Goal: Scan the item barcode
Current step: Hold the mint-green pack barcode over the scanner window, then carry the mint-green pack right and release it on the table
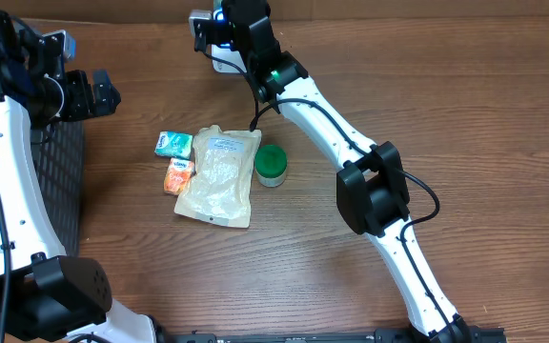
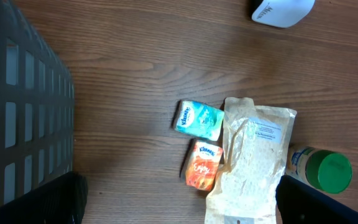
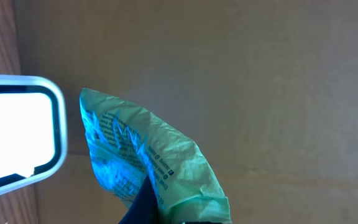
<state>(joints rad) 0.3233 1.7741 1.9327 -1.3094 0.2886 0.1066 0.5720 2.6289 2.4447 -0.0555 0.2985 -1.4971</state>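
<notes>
A crumpled green packet (image 3: 146, 163) with small print is pinched at its lower end by my right gripper (image 3: 166, 214), which is shut on it. A dark finger (image 3: 143, 204) shows against the packet. It is held just right of the scanner's bright white window (image 3: 14, 134), and blue light falls on its left face. From overhead, the right gripper (image 1: 215, 33) hangs over the white scanner (image 1: 227, 61) at the table's far edge. My left gripper (image 1: 86, 93) stands open and empty at the left, its fingers (image 2: 48, 202) wide apart.
A teal tissue pack (image 1: 173, 144), an orange pack (image 1: 178, 175), a clear pouch (image 1: 219, 176) and a green-lidded jar (image 1: 272, 164) lie mid-table. A black mesh basket (image 1: 60, 181) stands at the left edge, under the left arm.
</notes>
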